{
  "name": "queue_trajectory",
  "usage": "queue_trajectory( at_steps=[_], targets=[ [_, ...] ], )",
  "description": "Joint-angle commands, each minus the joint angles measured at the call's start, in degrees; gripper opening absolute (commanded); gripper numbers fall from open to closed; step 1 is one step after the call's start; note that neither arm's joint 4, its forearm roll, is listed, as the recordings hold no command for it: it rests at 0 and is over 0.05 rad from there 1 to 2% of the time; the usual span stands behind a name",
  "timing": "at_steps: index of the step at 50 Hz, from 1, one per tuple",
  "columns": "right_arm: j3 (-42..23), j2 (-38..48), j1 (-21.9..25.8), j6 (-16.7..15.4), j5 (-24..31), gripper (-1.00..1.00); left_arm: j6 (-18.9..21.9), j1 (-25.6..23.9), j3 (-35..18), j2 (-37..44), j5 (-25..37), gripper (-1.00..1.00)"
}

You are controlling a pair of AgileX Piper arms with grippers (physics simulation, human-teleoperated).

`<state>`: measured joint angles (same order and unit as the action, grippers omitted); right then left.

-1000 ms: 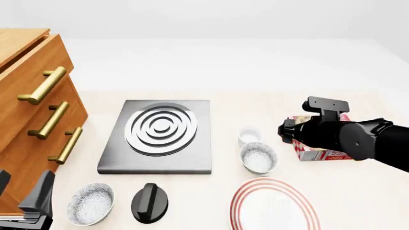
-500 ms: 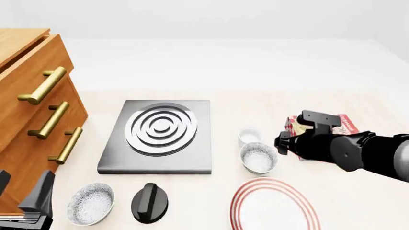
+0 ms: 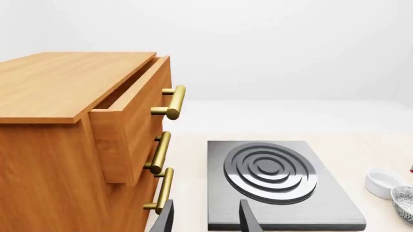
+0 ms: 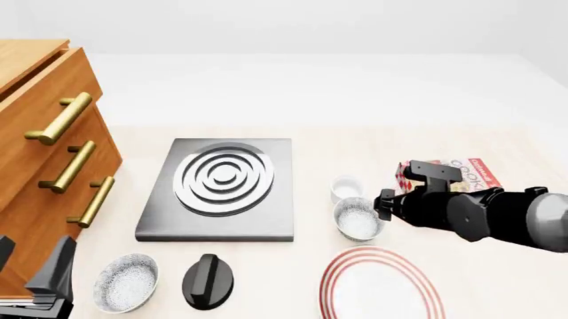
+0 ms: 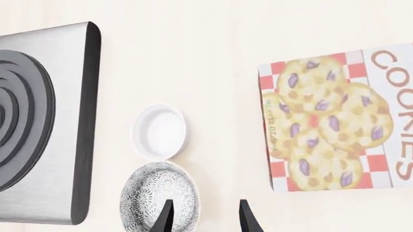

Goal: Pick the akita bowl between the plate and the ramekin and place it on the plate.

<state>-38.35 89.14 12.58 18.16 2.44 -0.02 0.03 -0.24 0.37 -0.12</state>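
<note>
The akita bowl (image 4: 358, 218), speckled grey-white, sits between the small white ramekin (image 4: 345, 188) and the red-ringed plate (image 4: 382, 284). My right gripper (image 4: 385, 203) hangs just right of the bowl and stands open. In the right wrist view the gripper (image 5: 205, 220) straddles the rim of the akita bowl (image 5: 154, 200): one finger over the inside, the other outside, toward the cookie box. The ramekin (image 5: 159, 131) lies just beyond the bowl. My left gripper (image 4: 31, 264) is open and empty at the near left corner, beside the drawers. Its gripper (image 3: 206, 221) faces the hob.
A look-alike speckled bowl (image 4: 126, 283) and a black knob-shaped object (image 4: 207, 280) sit at the front left. A grey hob (image 4: 222, 189) with rings lies mid-table. A wooden drawer unit (image 4: 44, 159) with brass handles stands on the left, and a cookie box (image 4: 470, 174) on the right.
The right arm has come down and moved left toward the akita bowl, uncovering more of the cookie box. The left arm has not moved.
</note>
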Motion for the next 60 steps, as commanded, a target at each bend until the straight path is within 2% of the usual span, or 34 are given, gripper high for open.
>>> queue_trajectory(
  at_steps=[1, 60],
  targets=[
    [0.36, 1.47, 0.61, -0.11, -1.23, 1.0, 0.0, 0.0, 0.0, -0.01, 0.0, 1.0],
    [1.11, 5.39, 2.55, -0.48, -4.25, 1.0, 0.0, 0.01, 0.0, 0.0, 0.0, 1.0]
  ],
)
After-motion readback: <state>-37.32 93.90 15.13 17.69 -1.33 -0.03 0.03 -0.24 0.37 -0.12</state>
